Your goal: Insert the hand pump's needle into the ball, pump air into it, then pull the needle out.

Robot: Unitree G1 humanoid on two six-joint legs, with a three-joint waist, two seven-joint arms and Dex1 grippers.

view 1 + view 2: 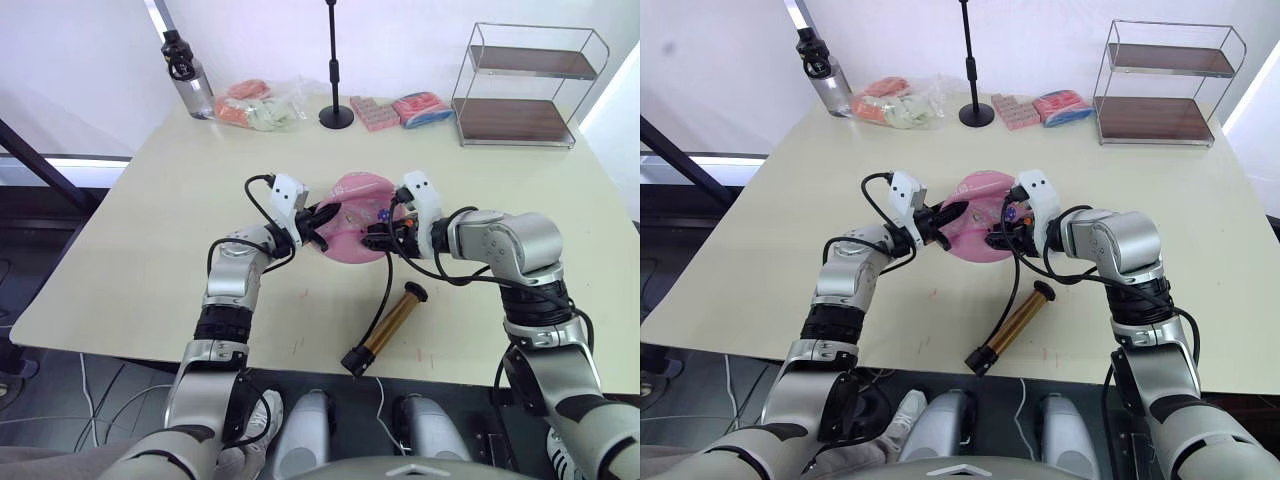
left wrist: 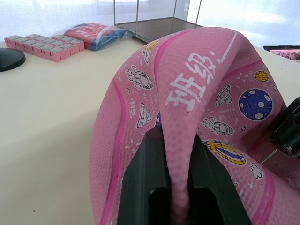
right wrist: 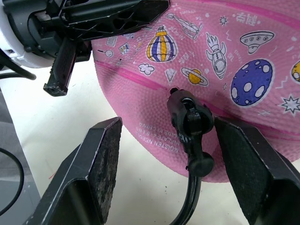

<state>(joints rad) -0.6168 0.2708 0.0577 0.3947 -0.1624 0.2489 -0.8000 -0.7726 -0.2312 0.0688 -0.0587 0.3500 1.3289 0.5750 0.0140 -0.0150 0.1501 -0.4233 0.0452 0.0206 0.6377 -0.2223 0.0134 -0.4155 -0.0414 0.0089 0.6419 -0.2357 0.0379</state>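
Right pincer (image 3: 164,154) open around needle fitting (image 3: 190,122); left pincer (image 2: 171,178) pinching ball (image 2: 206,117).

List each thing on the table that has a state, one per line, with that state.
ball: limp, a fold pinched by the left gripper.
left gripper: shut on the ball.
right gripper: open, fingers either side of the hose fitting.
needle: fitting's tip against the ball.
hand pump: lying flat on the table.
water bottle: upright, capped.
wire shelf: upright.
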